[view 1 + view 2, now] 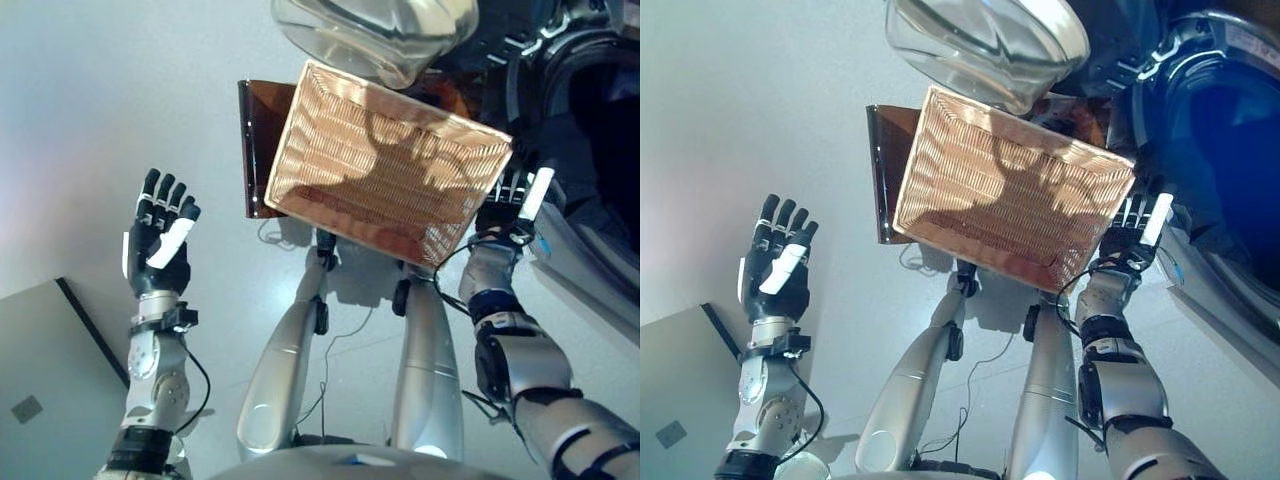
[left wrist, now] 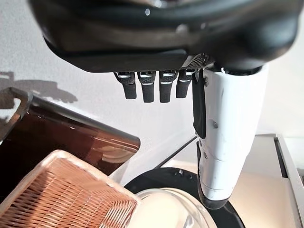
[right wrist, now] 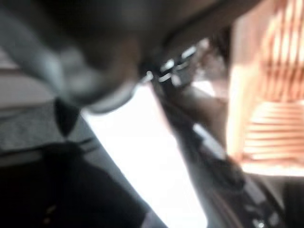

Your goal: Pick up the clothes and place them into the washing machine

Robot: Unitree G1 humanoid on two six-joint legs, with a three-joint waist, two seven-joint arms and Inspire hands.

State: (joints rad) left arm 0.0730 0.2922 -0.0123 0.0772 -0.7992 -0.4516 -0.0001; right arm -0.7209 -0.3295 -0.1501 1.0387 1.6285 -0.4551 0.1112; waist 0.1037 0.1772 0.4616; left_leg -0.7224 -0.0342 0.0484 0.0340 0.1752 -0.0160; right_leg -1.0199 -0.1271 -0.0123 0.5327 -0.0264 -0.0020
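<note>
The woven basket [image 1: 380,170] rests on a brown stand [image 1: 262,140] in front of me, and I see no clothes inside it, only a shadow. The washing machine's drum [image 1: 1230,130] gapes at the upper right, its inside dark blue; something dark, perhaps cloth [image 1: 560,150], lies at its mouth. My right hand [image 1: 1135,228] is between the basket's right edge and the drum, fingers straight, holding nothing; its wrist view is a blur. My left hand [image 1: 158,240] is raised well left of the basket, open and empty, its fingers [image 2: 147,85] straight.
The machine's round glass door [image 1: 370,30] stands open above the basket's far edge. A grey flat panel [image 1: 40,390] lies on the floor at the lower left. The pale floor [image 1: 120,90] stretches to the left of the stand.
</note>
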